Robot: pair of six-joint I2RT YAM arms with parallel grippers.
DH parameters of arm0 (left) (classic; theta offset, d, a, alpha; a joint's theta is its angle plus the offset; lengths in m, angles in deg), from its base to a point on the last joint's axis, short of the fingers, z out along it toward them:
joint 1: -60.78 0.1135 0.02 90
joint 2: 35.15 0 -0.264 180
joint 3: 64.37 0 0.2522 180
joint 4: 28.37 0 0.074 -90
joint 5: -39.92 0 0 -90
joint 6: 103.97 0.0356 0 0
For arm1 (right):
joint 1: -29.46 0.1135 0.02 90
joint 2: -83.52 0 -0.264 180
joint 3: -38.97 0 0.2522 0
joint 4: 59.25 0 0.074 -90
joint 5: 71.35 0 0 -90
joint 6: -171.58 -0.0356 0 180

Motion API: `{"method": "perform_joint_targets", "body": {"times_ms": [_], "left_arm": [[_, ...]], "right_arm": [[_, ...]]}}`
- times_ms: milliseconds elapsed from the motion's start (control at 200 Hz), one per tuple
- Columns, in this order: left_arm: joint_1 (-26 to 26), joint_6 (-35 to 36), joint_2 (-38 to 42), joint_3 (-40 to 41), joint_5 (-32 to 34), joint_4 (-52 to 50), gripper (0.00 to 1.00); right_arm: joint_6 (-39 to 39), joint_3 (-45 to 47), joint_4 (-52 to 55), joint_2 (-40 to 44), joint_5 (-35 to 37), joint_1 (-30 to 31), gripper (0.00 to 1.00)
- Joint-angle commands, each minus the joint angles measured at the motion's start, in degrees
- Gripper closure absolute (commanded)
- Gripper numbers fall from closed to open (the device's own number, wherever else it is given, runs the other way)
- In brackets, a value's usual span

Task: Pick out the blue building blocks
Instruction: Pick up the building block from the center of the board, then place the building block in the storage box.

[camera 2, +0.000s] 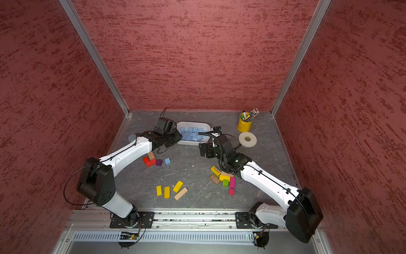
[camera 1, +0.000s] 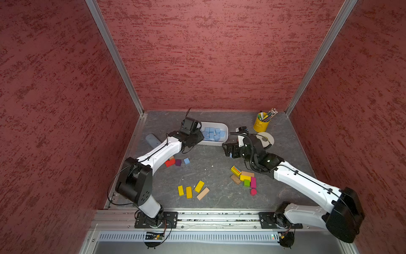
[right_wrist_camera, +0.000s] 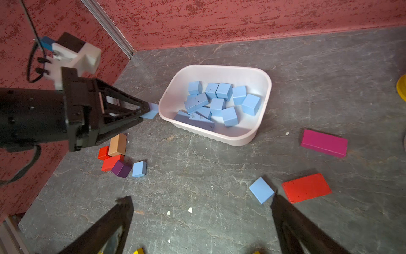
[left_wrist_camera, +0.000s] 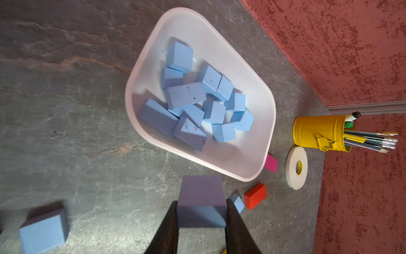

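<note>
The left pincer [left_wrist_camera: 202,203] clamps a blue block [left_wrist_camera: 201,191] across flat opposite faces, likely light and rigid; the right pincer [right_wrist_camera: 201,199] stands apart.

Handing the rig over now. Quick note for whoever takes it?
Left tool: shut on a blue block, just short of the tub.
Right tool: open, empty, above the table.
Done: about a dozen blue blocks in the tub.
Left: drop the held one in, then fetch loose block A by the purple block and loose block B by the red brick.
</note>
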Motion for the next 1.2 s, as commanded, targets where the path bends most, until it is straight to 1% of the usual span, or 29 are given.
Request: {"method": "perform_joint_targets", "body": {"times_ms": [0,170,321,471,696,771,882,962,1032,1082,1192], "left_arm": [[-0.3,3.31,-3.95,-4.48,-1.0,2.15,0.8],[-0.39,6.43,-11.27,-10.96,-0.7,-0.39,0.77],[-0.53,7.73,-16.31,-14.84,-2.08,-1.6,0.74],[-0.94,8.28,-19.23,-17.01,-2.69,-2.52,0.71],[-1.18,8.39,-21.78,-18.43,-2.87,-4.16,0.64],[-1.18,8.49,-22.07,-18.52,-3.09,-4.5,0.59],[-1.18,8.51,-21.85,-18.67,-3.65,-4.62,0.46],[-1.07,8.62,-21.17,-18.79,-3.97,-4.9,0.41],[-1.14,8.71,-19.69,-18.68,-4.23,-5.01,0.36],[-1.18,8.68,-18.3,-18.37,-4.51,-5.0,0.31],[-1.15,8.61,-13.55,-16.43,-5.32,-4.13,0.22]], "right_arm": [[-0.12,0.53,1.14,1.21,1.6,0.29,0.01],[-0.2,0.4,1.67,1.56,2.13,0.31,0.01],[-0.14,0.44,2.14,1.64,2.4,0.29,0.01],[-0.27,0.69,2.43,1.97,2.78,0.31,0.01],[-0.44,1.16,2.63,2.52,3.18,0.3,0.01],[-0.51,1.18,2.81,2.66,3.18,0.31,0.01],[-0.6,1.32,2.91,2.75,3.35,0.3,0.01],[-0.69,1.32,2.98,2.87,3.28,0.31,0.01],[-0.73,1.32,3.07,3.0,3.4,0.31,0.01],[-0.77,1.41,3.16,3.11,3.58,0.31,0.01],[-0.77,1.45,3.34,3.24,3.67,0.31,0.01]]}}
